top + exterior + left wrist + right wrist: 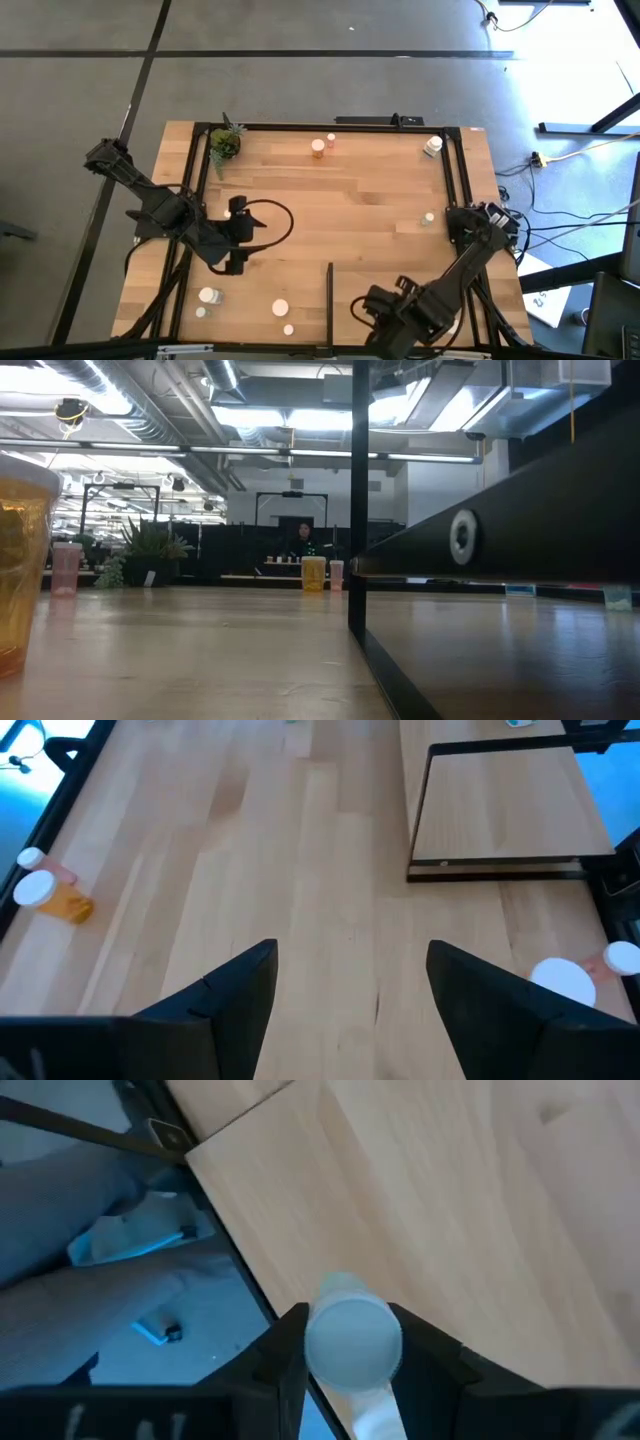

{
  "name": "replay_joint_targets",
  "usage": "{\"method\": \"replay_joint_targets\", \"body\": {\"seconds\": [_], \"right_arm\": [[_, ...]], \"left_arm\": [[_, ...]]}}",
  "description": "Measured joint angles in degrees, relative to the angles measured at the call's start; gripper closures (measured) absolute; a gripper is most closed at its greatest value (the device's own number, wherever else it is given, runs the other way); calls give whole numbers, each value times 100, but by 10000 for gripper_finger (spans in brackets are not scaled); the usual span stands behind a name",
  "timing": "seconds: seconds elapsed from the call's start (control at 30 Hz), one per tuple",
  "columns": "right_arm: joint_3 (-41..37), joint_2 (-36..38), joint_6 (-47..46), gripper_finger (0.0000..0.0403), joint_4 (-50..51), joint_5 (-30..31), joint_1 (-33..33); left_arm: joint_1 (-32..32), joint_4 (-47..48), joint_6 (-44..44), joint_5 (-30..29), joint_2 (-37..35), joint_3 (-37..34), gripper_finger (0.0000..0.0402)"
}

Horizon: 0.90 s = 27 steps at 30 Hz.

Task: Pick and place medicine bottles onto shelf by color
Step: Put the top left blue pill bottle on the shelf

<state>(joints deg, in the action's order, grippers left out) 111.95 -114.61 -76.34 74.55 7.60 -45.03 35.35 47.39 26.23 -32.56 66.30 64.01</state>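
Gripping a white-capped bottle [352, 1345], the right hand [345, 1342] is carrying it at six o'clock, needing a shelf [395, 310] spot beside matching colors.

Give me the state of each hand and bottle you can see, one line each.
left hand: open, empty, above bare tabletop
right hand: shut on a white-capped bottle
orange bottle: upright near the table's far edge
white bottle: at the far right corner, pose unclear
white-capped bottles: grouped at the near left
potted plant: upright in the far left corner
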Motion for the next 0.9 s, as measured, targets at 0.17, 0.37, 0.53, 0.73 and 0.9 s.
{"method": "replay_joint_targets", "body": {"seconds": [0.17, 0.37, 0.53, 0.73, 0.9], "right_arm": [[-607, 0, -163, 281, -575, -171, -85], [-1123, 0, -135, 281, -1205, -315, -130], [-1448, 0, -126, 281, -1504, -317, -223], [-1721, -2, -100, 281, -1824, -322, -334], [-1767, 7, -100, 281, -1787, -323, -361]], "left_arm": [[44, -86, 3, 61, 0, 0, 151], [323, -152, 14, 72, 0, 0, 151], [524, -341, 14, 73, 0, 0, 151], [699, -447, 14, 72, 0, 0, 151], [784, -463, 14, 70, 0, 0, 151]]}}
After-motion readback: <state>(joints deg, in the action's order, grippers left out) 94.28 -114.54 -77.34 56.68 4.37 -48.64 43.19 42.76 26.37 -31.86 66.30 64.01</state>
